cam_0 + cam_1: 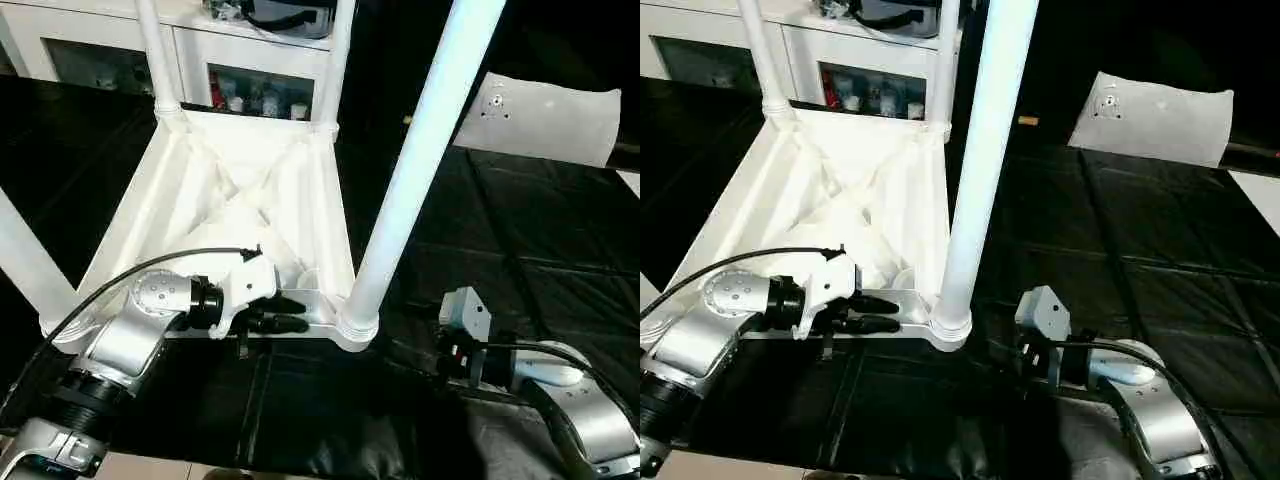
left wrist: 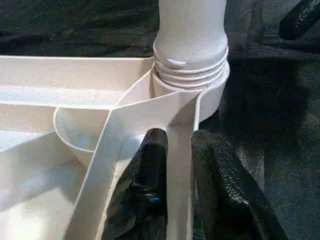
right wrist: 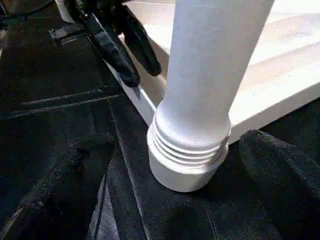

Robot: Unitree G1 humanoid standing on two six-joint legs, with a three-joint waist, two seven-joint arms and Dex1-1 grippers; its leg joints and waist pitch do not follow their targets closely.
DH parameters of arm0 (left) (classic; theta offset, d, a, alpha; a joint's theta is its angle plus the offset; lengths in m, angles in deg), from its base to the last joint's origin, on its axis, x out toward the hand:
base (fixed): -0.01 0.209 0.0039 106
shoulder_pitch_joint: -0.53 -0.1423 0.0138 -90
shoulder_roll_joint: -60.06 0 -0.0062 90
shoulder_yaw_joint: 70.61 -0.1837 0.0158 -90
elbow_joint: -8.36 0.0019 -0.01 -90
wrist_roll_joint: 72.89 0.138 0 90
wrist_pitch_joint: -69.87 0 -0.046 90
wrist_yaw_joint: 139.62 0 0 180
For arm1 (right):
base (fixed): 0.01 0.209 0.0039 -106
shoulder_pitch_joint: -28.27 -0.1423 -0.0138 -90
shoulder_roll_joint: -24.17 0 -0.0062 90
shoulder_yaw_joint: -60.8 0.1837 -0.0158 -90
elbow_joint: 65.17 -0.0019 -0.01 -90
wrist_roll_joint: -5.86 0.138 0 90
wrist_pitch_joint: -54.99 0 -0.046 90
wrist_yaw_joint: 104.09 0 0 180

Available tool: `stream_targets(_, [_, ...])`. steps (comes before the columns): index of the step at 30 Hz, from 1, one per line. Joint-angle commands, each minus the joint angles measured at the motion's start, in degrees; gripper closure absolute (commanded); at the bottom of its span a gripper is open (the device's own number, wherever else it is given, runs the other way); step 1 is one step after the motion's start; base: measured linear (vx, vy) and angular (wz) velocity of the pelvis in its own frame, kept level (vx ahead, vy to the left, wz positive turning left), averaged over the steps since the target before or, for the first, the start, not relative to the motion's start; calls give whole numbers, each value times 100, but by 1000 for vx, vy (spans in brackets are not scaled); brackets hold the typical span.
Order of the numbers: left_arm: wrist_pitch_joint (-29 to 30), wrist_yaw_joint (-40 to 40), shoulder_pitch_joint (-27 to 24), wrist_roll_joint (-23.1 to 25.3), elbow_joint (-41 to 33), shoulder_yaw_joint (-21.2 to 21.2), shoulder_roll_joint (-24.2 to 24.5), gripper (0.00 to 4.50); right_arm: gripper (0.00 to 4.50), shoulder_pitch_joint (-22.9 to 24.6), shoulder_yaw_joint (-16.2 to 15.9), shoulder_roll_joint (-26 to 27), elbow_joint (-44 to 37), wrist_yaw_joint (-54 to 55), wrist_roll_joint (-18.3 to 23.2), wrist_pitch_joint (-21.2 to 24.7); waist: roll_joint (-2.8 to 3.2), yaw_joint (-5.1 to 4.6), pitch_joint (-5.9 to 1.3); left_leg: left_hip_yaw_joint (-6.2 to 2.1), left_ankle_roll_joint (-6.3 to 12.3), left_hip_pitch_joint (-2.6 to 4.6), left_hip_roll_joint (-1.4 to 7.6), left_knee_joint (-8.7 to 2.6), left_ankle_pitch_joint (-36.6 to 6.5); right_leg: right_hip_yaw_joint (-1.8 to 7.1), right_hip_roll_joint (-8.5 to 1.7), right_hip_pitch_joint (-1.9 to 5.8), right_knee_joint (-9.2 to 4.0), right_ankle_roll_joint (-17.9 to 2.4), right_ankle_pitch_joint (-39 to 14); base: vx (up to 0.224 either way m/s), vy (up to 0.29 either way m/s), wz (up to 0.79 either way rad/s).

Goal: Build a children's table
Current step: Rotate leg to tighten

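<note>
The left pincer (image 2: 172,165) straddles the tabletop (image 1: 240,190) rim at its near edge. The right pincer (image 3: 165,200) stands open, beside the upright leg (image 3: 210,75) in the near-right corner socket.

Leg (image 1: 425,150) tops beyond frame edge

Left gripper (image 1: 285,322) jaws slightly open, right gripper (image 3: 150,200) jaws spread wide

A lab or workshop is suggested: a bench draped in black sheeting (image 1: 520,260) is seen around the left end effector (image 1: 285,322), and beyond it a white cabinet (image 1: 100,40) with small bottles (image 1: 250,100) behind glass.
</note>
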Motion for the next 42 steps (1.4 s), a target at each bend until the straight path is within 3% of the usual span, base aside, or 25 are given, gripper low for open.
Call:
stream_targets(1, [134, -79, 48, 92, -127, -67, 9, 352, 0, 7, -2, -13, -113, 33, -43, -86, 108, 0, -264, -171, 64, 112, 466, -519, -1308, 294, -542, 141, -403, -1381, -810, 0, 0, 0])
stream_targets(8, [655, 119, -38, -73, -478, -154, 67, 352, 0, -13, -24, 25, -62, 61, -80, -120, 105, 8, -272, -170, 61, 109, 462, -517, -1169, 294, -540, 148, -379, -1411, -586, 0, 0, 0])
stream_targets(10, [707, 233, -50, -67, -521, -246, 102, 389, 0, -25, -37, 35, -46, 67, -91, -124, 114, 9, -275, -172, 87, 109, 460, -513, -1116, 292, -540, 151, -374, -1416, -518, 0, 0, 0])
stream_targets(13, [634, 306, 4, 45, -448, -368, 122, 389, 0, -44, -44, 35, -25, 61, -100, -134, 95, 6, -270, -169, 101, 108, 457, -511, -1147, 292, -541, 155, -380, -1419, -552, 0, 0, 0])
stream_targets(21, [579, 84, 235, 471, -104, -548, 108, 389, 0, -75, -43, 5, 19, 53, -120, -169, 116, 8, -274, -174, 59, 114, 454, -513, -1217, 300, -552, 156, -402, -1326, -742, 0, 0, 0])
stream_targets(25, [640, 123, 274, 598, -122, -668, 195, 389, 0, -73, -35, -1, 19, 51, -123, -172, 124, 8, -275, -176, 75, 115, 460, -515, -1183, 295, -545, 154, -392, -1377, -626, 0, 0, 0])
stream_targets(34, [665, 116, 321, 316, -133, -456, 5, 389, 0, -90, -20, 20, 43, 42, -146, -185, 120, 23, -280, -170, 108, 110, 458, -506, -1133, 292, -553, 161, -387, -1433, -572, 0, 0, 0])
stream_targets(35, [643, 130, 309, 253, -151, -431, -18, 416, 0, -96, -22, 20, 48, 41, -150, -189, 121, 24, -282, -170, 107, 110, 460, -504, -1129, 292, -554, 162, -384, -1437, -559, 0, 0, 0])
stream_targets(42, [669, 240, 213, 133, -180, -433, 2, 440, 0, -146, -18, 13, 95, 16, -154, -208, 111, 13, -287, -170, 168, 107, 459, -500, -1014, 285, -547, 165, -370, -1440, -456, 0, 0, 0])
